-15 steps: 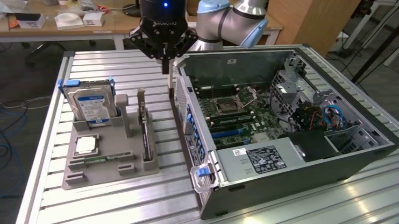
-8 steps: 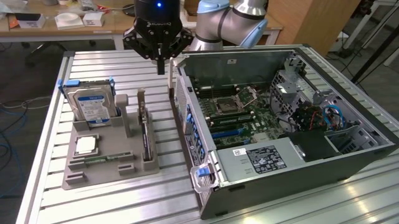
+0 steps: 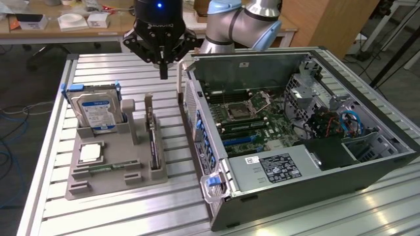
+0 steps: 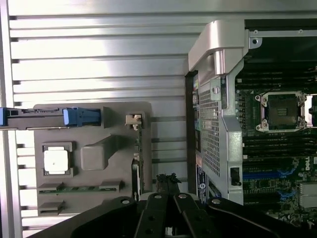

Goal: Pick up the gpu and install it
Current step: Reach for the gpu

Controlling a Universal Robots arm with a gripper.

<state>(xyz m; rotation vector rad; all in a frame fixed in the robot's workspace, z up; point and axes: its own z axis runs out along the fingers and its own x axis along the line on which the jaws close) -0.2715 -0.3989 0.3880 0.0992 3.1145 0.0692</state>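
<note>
The gpu (image 3: 154, 143) is a thin black card standing on edge in a slot of the grey holder tray (image 3: 108, 184), its metal bracket at the far end. In the wrist view the gpu (image 4: 139, 151) appears as a slim dark line on the tray. My gripper (image 3: 163, 73) hangs above the gap between the tray and the side of the computer case (image 3: 295, 142). Its fingers (image 4: 167, 180) are pressed together, shut, with nothing between them. The case lies open with its motherboard (image 3: 253, 118) showing.
The tray also holds a silver hard drive (image 3: 96, 110) in a blue bracket, a processor chip (image 3: 90, 153) and a green memory stick (image 3: 108, 167). The slatted aluminium table (image 3: 98, 69) carries tray and case. A desk with white boxes (image 3: 72, 20) stands behind.
</note>
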